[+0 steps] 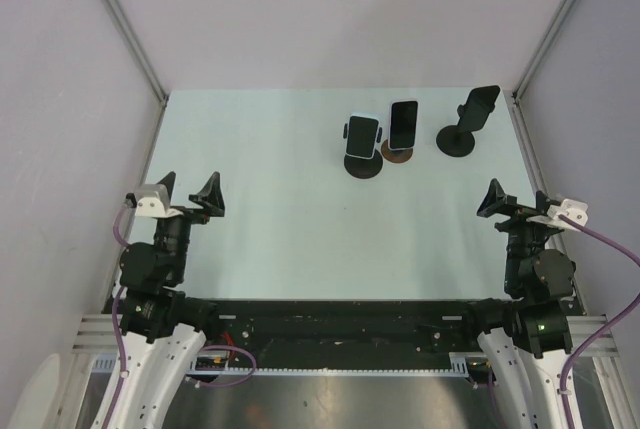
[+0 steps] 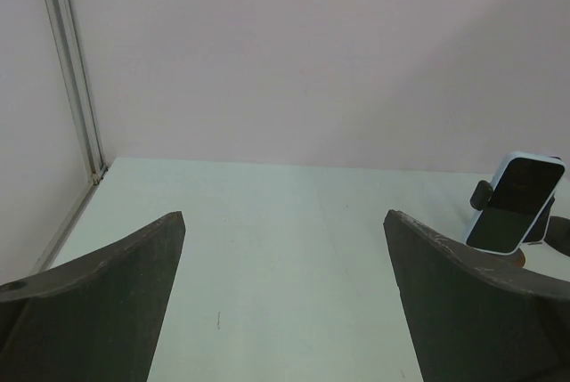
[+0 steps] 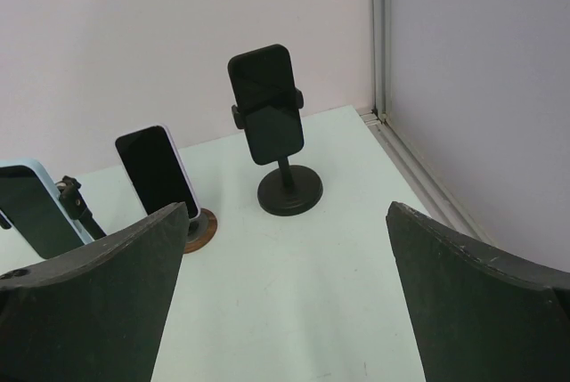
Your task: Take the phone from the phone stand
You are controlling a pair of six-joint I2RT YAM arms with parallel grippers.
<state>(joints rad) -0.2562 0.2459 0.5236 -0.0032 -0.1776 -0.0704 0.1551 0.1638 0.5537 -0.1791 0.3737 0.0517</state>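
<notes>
At the far right of the table [image 1: 270, 179]: three phones are standing in a row.
Blue-cased phone [image 1: 363, 133]: leaning in a black clamp stand [image 1: 363, 166], leftmost.
Middle phone [image 1: 403, 123]: resting on a brown round base [image 1: 397, 155].
Black phone [image 1: 481, 102]: sitting clamped in a black stand [image 1: 457, 141] (rightmost of the three).
Left gripper [image 1: 190, 189]: hovering at near left, fingers spread, holding nothing.
Right gripper [image 1: 517, 201]: hovering at near right, fingers spread, well apart from the phones.

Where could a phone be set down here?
The left half of the table is bare, from the left gripper to the far wall; so is the near strip toward the right gripper. Crowded far right: blue phone, middle phone and black stand sit close together.
</notes>
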